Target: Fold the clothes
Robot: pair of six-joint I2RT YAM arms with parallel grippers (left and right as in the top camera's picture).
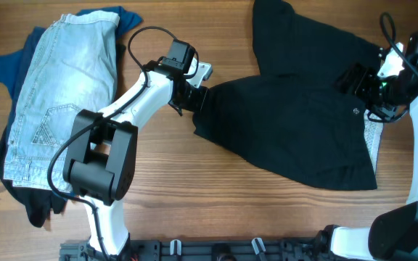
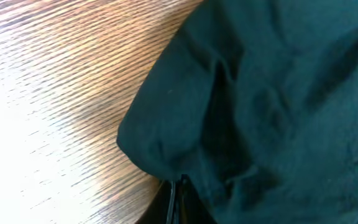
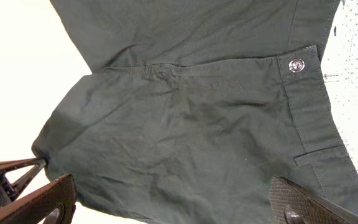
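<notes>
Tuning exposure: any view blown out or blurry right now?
Overhead: evenly lit and sharp, though the black shorts lose fold detail. Left wrist: table glares white at lower left; cloth close and soft. Right wrist: table blown out white around the shorts; button and seams sharp.

Black shorts (image 1: 296,123) spread mostly flat on the right, small button (image 1: 355,111) up, pale patterned lining (image 1: 372,141) peeking out at the waistband. Light-blue denim shorts (image 1: 56,94) piled on a blue top (image 1: 9,65), far left.

wooden table (image 1: 216,203): black shorts (image 1: 296,130) right, garment pile (image 1: 56,109) left
</notes>
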